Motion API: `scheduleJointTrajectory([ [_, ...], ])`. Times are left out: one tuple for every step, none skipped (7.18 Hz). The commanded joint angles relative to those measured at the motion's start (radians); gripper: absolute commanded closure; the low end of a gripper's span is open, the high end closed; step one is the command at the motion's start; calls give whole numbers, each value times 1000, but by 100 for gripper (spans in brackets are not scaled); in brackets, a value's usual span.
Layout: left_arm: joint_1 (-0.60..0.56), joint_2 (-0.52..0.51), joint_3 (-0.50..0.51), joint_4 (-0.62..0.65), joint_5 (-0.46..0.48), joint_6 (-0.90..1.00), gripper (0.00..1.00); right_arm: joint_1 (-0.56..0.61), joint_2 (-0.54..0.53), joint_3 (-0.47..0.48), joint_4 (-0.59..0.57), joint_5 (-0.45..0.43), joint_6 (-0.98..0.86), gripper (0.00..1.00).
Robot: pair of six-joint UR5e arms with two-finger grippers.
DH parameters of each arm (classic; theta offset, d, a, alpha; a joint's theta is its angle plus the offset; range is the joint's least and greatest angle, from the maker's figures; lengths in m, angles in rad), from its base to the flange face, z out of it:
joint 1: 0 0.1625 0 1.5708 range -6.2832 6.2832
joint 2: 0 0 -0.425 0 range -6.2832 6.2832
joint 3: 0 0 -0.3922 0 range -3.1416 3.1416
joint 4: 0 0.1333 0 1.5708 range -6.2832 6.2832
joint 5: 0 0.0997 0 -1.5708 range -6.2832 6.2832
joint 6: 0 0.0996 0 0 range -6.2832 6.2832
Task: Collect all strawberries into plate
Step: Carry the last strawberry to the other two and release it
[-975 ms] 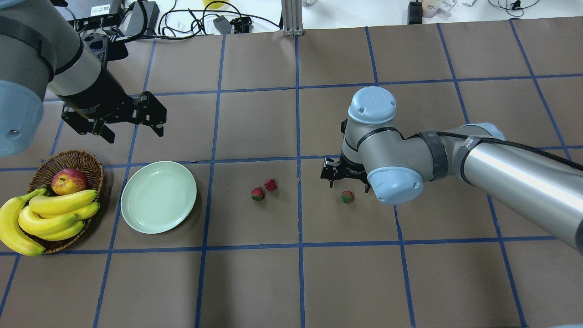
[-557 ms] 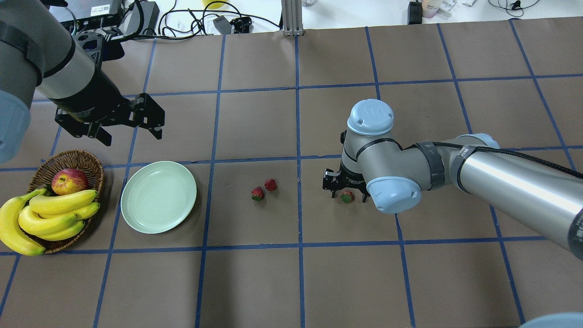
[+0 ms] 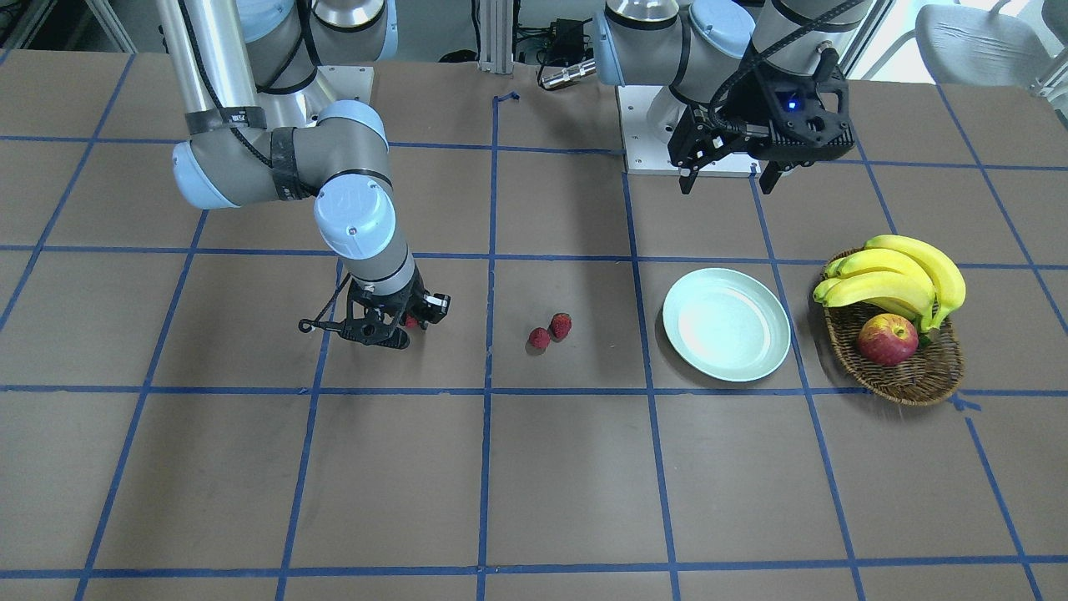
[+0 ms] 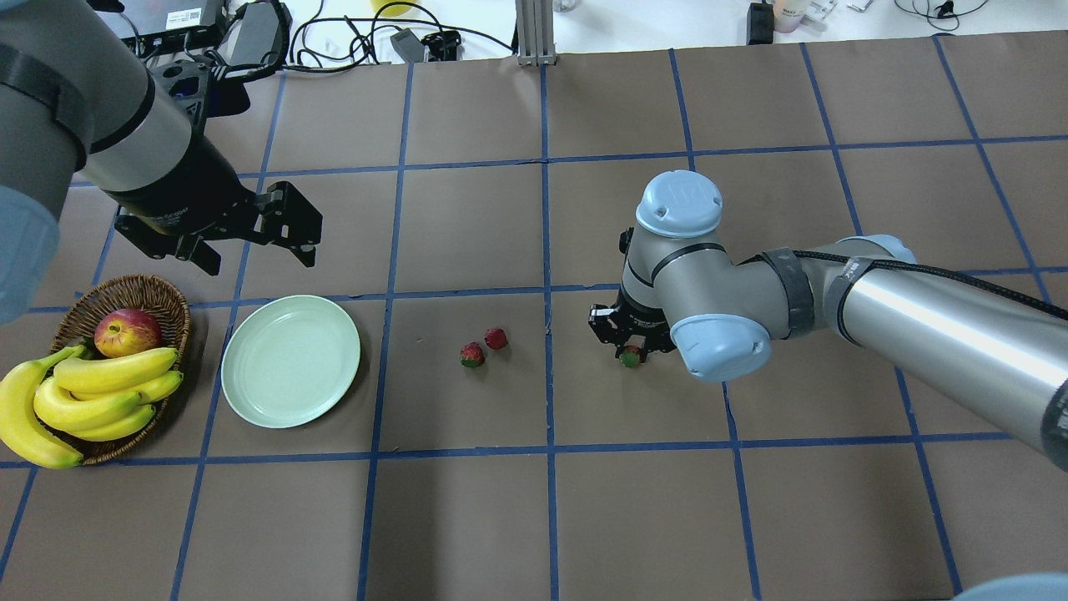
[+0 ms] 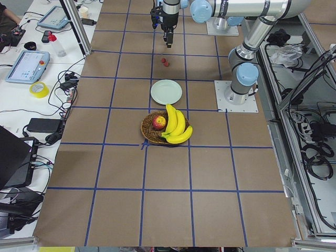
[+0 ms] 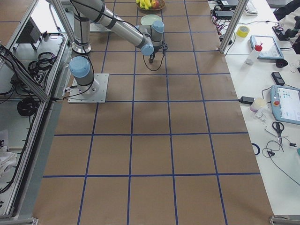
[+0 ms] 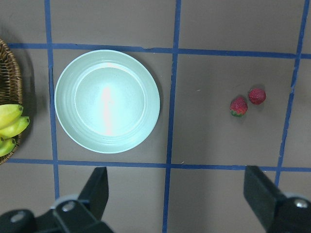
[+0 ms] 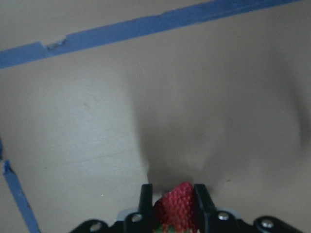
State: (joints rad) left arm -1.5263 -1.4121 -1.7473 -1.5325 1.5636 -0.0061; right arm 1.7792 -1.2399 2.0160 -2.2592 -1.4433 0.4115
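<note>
Two strawberries [image 4: 472, 356] [image 4: 496, 338] lie side by side on the brown table, right of the mint-green plate [image 4: 290, 361], which holds nothing. They also show in the left wrist view [image 7: 238, 106] [image 7: 257, 95] with the plate [image 7: 107, 101]. My right gripper [image 4: 632, 349] is down at the table, shut on the third strawberry [image 8: 176, 206], which sits between its fingers [image 8: 146, 199]. My left gripper [image 4: 254, 253] is open and empty, hovering behind the plate.
A wicker basket [image 4: 158, 292] with bananas [image 4: 92, 392] and an apple [image 4: 127, 331] stands left of the plate. Blue tape lines grid the table. Cables and devices lie along the far edge.
My right gripper has come down over the third strawberry and closed on it. My left gripper has shifted slightly to the right and stays open.
</note>
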Motion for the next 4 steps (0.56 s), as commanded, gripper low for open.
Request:
scheduleJointTrajectory([
  [0,5,0,-14,6,0,0,6,0,-54,-3,244,94,99],
  [0,7,-4,-12,1,0,0,20,11,-66,-3,311,122,99],
  [0,5,-3,-11,3,0,0,44,37,-86,-26,352,166,99],
  [0,5,-3,-11,6,0,0,74,83,-121,-28,353,185,99],
])
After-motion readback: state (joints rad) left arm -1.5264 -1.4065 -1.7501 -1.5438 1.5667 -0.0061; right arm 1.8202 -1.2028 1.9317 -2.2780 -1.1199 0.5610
